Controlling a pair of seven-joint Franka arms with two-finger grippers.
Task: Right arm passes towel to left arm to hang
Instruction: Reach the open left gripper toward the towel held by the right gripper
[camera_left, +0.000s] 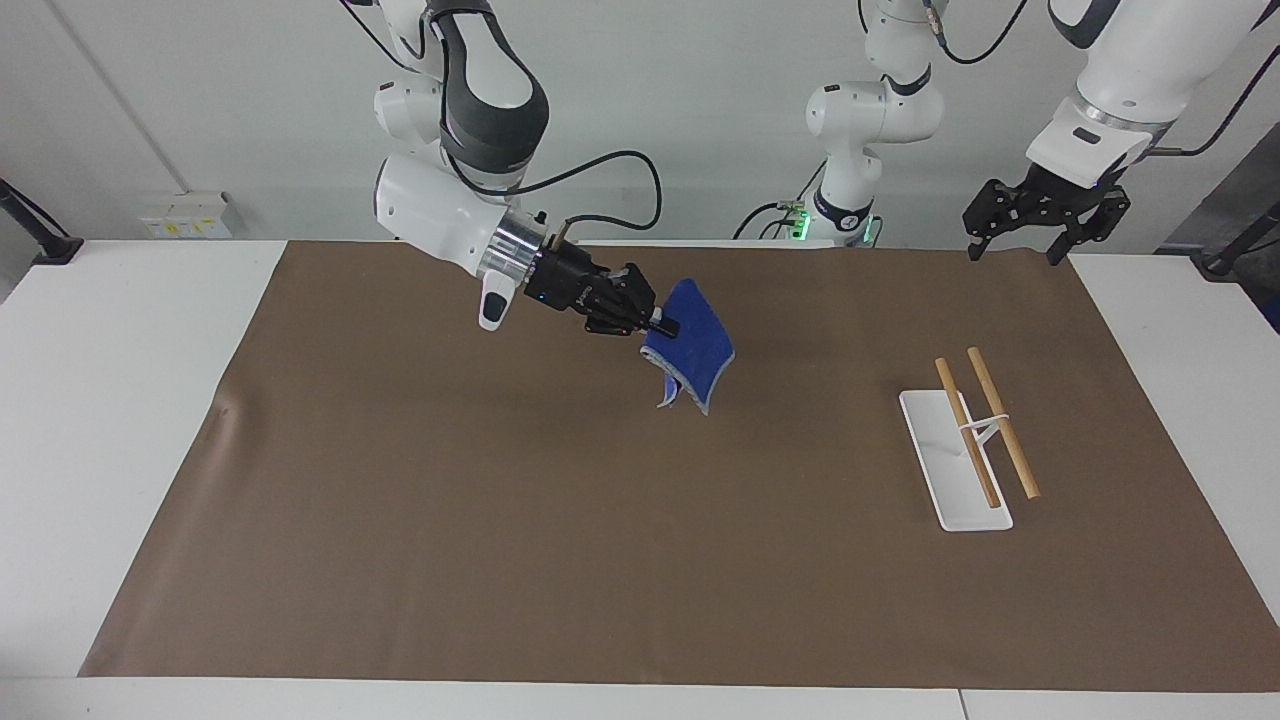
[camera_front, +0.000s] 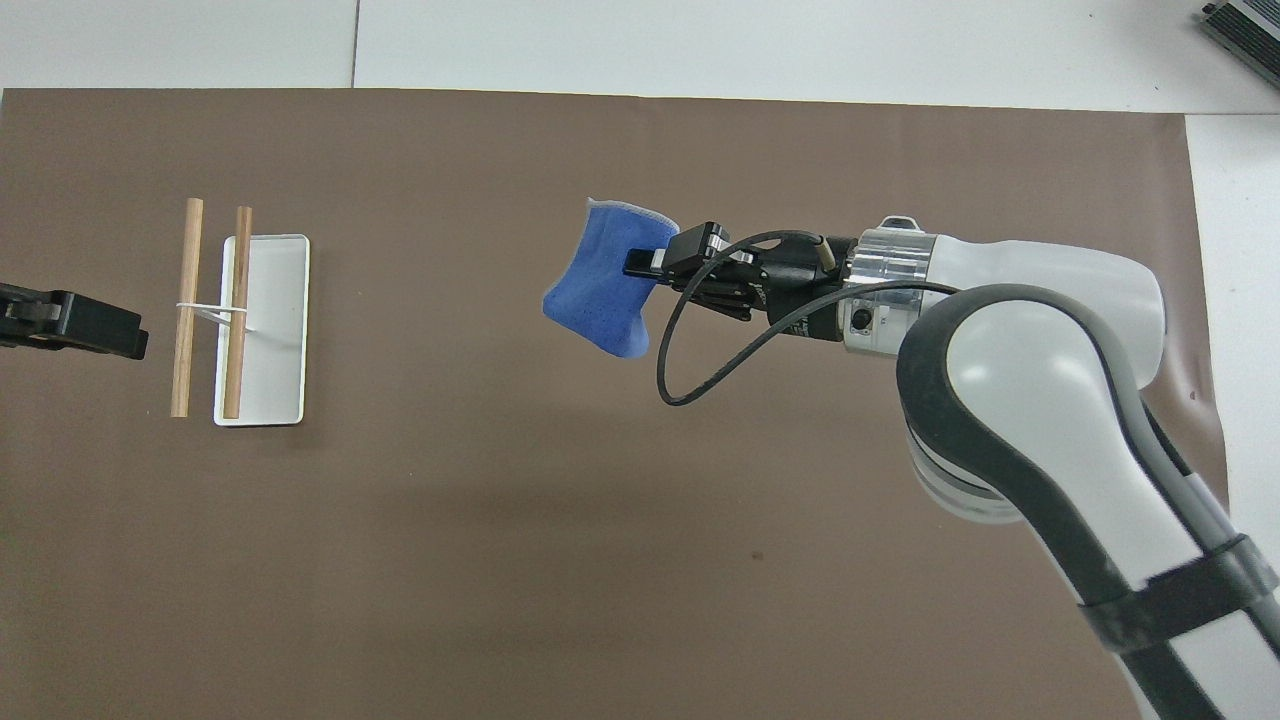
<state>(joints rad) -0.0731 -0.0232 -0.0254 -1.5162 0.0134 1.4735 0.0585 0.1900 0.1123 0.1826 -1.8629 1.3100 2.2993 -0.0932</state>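
Note:
My right gripper (camera_left: 664, 326) is shut on the edge of the royal-blue towel (camera_left: 692, 345) and holds it in the air over the middle of the brown mat. The towel hangs folded below the fingers; it also shows in the overhead view (camera_front: 603, 290), with the right gripper (camera_front: 640, 263) beside it. My left gripper (camera_left: 1040, 222) hangs open and empty in the air over the mat's edge at the left arm's end; only its tip (camera_front: 95, 330) shows in the overhead view.
A white rack base (camera_left: 935, 450) with two wooden rods (camera_left: 1002, 422) stands on the mat (camera_left: 500, 520) at the left arm's end, also in the overhead view (camera_front: 275, 330). A third white arm (camera_left: 870, 120) stands by the wall.

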